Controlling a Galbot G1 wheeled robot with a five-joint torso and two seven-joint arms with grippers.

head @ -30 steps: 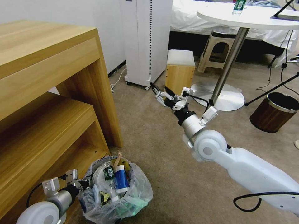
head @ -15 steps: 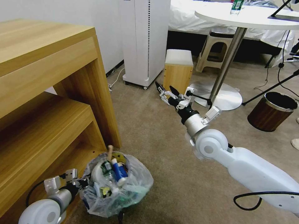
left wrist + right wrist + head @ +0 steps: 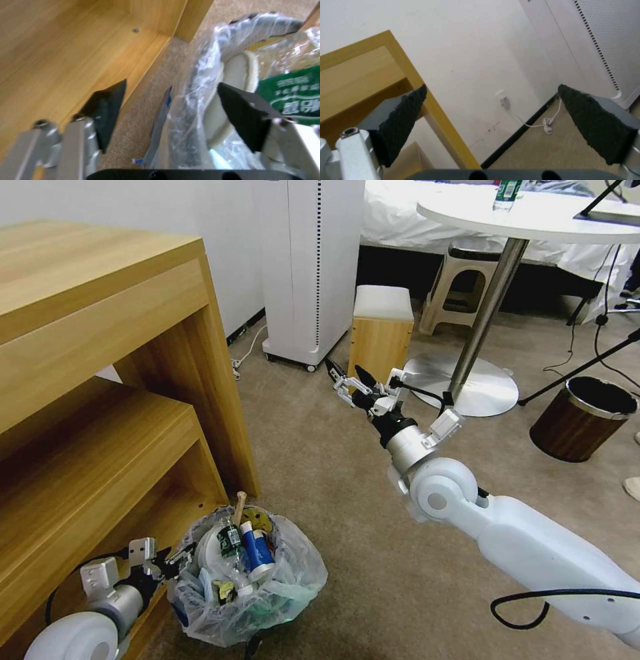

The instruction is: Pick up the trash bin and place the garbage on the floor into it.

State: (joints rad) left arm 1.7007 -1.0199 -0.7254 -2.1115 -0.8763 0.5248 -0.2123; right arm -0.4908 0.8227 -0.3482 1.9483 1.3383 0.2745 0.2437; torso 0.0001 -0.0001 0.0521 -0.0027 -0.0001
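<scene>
The trash bin (image 3: 267, 600), lined with a clear crinkly bag, stands on the beige carpet floor (image 3: 347, 527) beside the wooden shelf unit. It holds garbage: a blue-white carton (image 3: 257, 550), a wooden stick (image 3: 239, 505), a green-labelled bottle (image 3: 232, 540) and a white slipper (image 3: 233, 75). My left gripper (image 3: 179, 561) is low at the bin's left side. It is open, and in the left wrist view the bagged rim (image 3: 196, 100) runs between its fingers (image 3: 171, 83). My right gripper (image 3: 343, 367) hangs open and empty above the carpet farther out, with nothing between its pads (image 3: 491, 86).
The wooden shelf unit (image 3: 100, 380) fills the left. Behind are a white tower appliance (image 3: 313, 267), a small wooden box stool (image 3: 380, 333), a round table's metal base (image 3: 477, 387), a brown bin (image 3: 583, 420) and cables on the right. Open carpet lies between the arms.
The view shifted a little after the first frame. My left arm has drawn back slightly from the bin. My right gripper has drifted slightly left. The bin stays on the carpet.
</scene>
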